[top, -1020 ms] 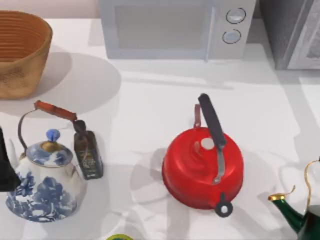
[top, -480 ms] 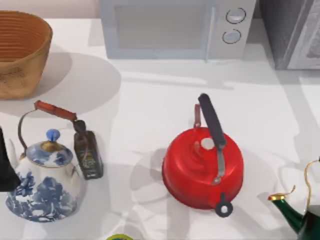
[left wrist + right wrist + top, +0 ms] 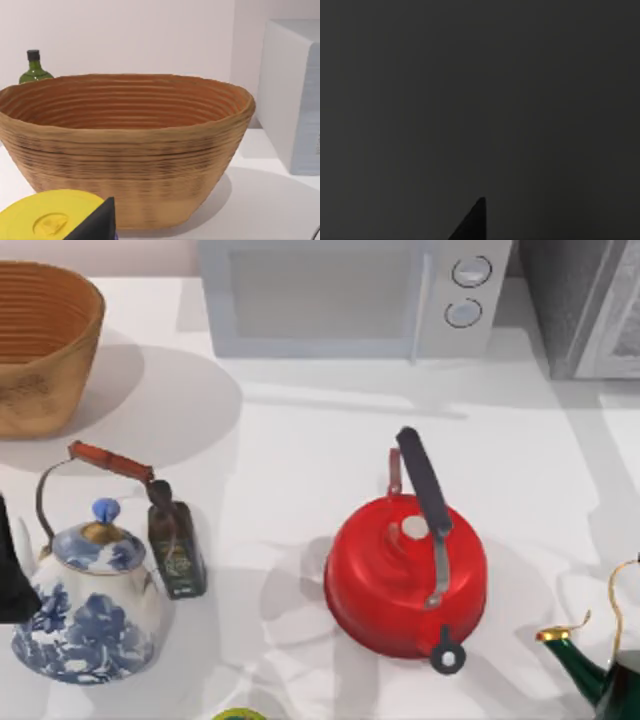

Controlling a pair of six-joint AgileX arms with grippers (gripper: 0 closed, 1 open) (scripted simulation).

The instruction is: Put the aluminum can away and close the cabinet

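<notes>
A small yellow-green rounded edge (image 3: 238, 715) pokes in at the table's front edge; I cannot tell whether it is the aluminum can. The grey cabinet (image 3: 585, 305) stands at the back right corner, cut off by the picture's edge. My left arm is a dark shape (image 3: 12, 570) at the far left edge, beside the blue-and-white teapot (image 3: 90, 605). In the left wrist view a dark fingertip (image 3: 97, 225) sits over a yellow lid (image 3: 47, 220), with a woven basket (image 3: 125, 145) close ahead. The right wrist view is dark.
A red kettle (image 3: 405, 575) with a black handle stands right of centre. A dark glass bottle (image 3: 176, 545) stands next to the teapot. A microwave (image 3: 350, 295) sits at the back, the basket (image 3: 40, 345) at back left, a green kettle (image 3: 605, 670) at front right.
</notes>
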